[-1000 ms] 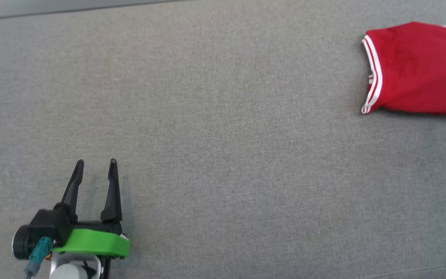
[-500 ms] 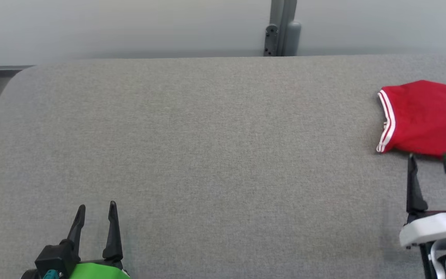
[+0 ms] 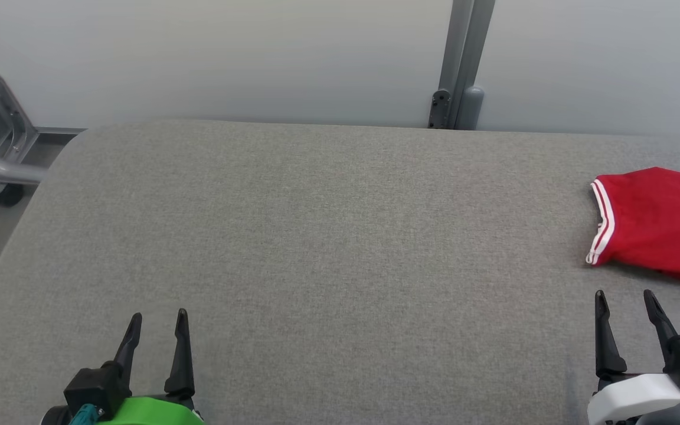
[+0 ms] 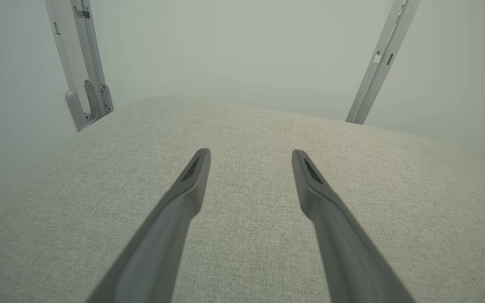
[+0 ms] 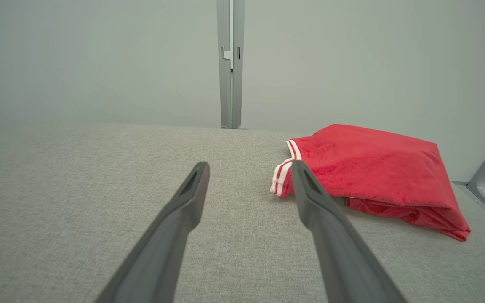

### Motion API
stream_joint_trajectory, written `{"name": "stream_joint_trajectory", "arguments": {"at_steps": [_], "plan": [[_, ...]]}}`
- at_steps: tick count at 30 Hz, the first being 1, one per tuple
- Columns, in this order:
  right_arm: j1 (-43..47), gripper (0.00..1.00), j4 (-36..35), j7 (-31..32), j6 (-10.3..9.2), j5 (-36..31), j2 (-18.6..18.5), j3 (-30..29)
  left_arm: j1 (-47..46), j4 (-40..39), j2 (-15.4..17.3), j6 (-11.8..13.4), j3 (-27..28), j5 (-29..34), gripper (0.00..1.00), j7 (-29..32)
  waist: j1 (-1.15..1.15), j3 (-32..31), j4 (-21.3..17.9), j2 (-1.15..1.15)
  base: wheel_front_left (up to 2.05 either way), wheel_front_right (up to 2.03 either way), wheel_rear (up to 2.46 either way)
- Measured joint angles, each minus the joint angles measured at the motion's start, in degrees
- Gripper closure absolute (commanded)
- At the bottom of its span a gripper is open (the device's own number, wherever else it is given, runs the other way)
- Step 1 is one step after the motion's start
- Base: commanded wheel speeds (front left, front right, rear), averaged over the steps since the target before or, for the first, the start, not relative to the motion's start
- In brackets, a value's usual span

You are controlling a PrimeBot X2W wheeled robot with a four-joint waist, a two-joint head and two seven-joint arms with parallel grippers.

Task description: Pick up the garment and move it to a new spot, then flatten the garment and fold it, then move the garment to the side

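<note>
- Grey fabric bench (image 3: 340, 236) takes up most of my head view, with a pale wall (image 3: 257, 59) behind it and a metal post (image 3: 464, 71) standing upper right of centre.
- The red garment (image 3: 659, 221) sits at the right edge of the frame, about mid-height, and the edge cuts part of it off. In the right wrist view it's right of centre, doubled over into a loose heap with a lower layer poking out along the bottom.
- Its white striped trim (image 3: 602, 227) runs down the left side of the heap.
- Left hand (image 3: 159, 314) is at lower left, spread wide with nothing in it, well apart from the garment.
- Right hand (image 3: 624, 293) is at lower right, also spread wide and empty. Its tips are near the garment's lower edge but not touching, as far as I can tell.
- Handling guess: it looks like light, soft knit with zero stiffness, so it'll sag and drape the second it leaves the bench. Not fragile, and not really slippery on that cloth top.
- Where I'd grab: the trimmed edge, since it looks thicker and gives a firmer pinch. I'd go deep enough to catch both layers, otherwise I reckon the top one peels off and the rest stays behind.
</note>
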Motion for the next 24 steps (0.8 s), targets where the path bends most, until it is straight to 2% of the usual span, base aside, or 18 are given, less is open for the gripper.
{"name": "stream_joint_trajectory", "arguments": {"at_steps": [9,18,19,24], "plan": [[0.55,0.0,0.3,0.0,0.0,1.42,0.08,0.48,-0.59,0.58,0.0,-0.07,-1.05,-0.55,0.0,0.0,0.0,0.29,-2.86,0.0,0.0,0.0,0.0],[0.6,0.0,0.31,0.0,0.0,1.72,0.09,0.44,-0.59,1.2,0.37,-0.07,-1.8,-1.14,0.0,0.0,0.0,0.12,-3.33,0.0,0.0,0.0,0.0],[0.6,1.0,0.31,-0.01,0.0,1.78,0.09,0.43,-0.59,1.45,0.6,-0.07,-2.37,-1.48,1.0,0.0,0.0,0.12,-3.32,0.0,0.0,0.0,0.0],[0.97,1.0,2.93,0.12,0.0,1.76,0.98,0.49,1.0,3.82,0.14,-0.05,-2.75,-1.48,1.0,0.01,0.0,0.12,-3.33,0.0,0.0,0.0,0.0]]}}
